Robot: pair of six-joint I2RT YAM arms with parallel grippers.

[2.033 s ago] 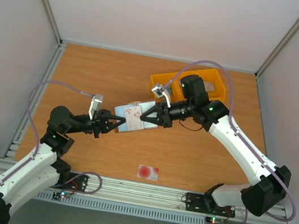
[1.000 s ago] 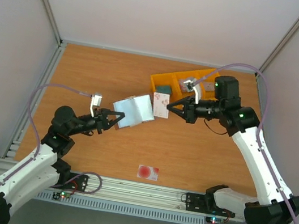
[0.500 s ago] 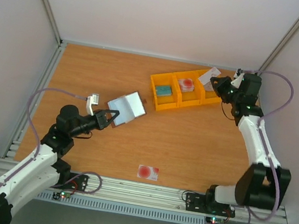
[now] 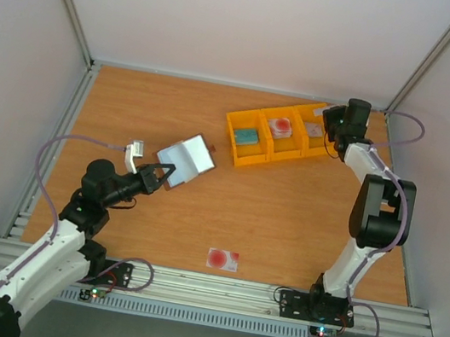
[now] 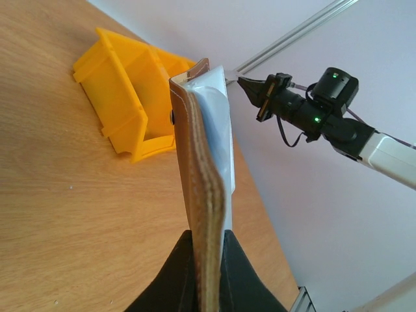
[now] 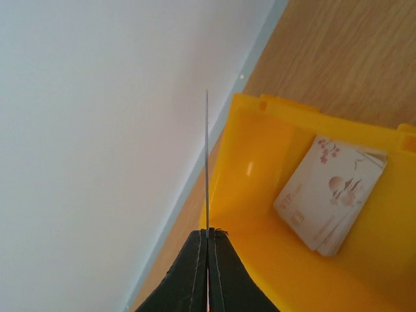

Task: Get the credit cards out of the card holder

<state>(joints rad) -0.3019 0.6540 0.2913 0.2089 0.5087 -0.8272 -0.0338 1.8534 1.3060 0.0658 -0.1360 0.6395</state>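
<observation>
Credit cards, three lots.

1. Held card [image 6: 207,162]: shown by the right wrist view, as a hairline sliver seen edge-on. The right gripper [image 6: 208,237] is clamped shut on it. Its long axis runs straight out from the fingertips, above the end compartment of the yellow bin [image 6: 244,156]. Overhead, that gripper sits at the bin's right end and the card shows as a pale strip at the fingertips.
2. Stacked cards [image 6: 328,195]: pale, lying askew on the floor of that compartment.
3. Loose card [image 4: 223,260]: pale with a red spot, flat on the table [image 4: 132,101] near its front edge. It is seen overhead only and lies well apart from both arms.

Card holder [image 4: 185,156]: the left gripper [image 4: 163,174] is pinched closed on its near end.
- Overhead view: the pale lining faces up, and the long axis points from the fingertips toward the bin.
- Left wrist view: the brown leather is seen edge-on with the lining beside it, raised clear of the wood.
</observation>
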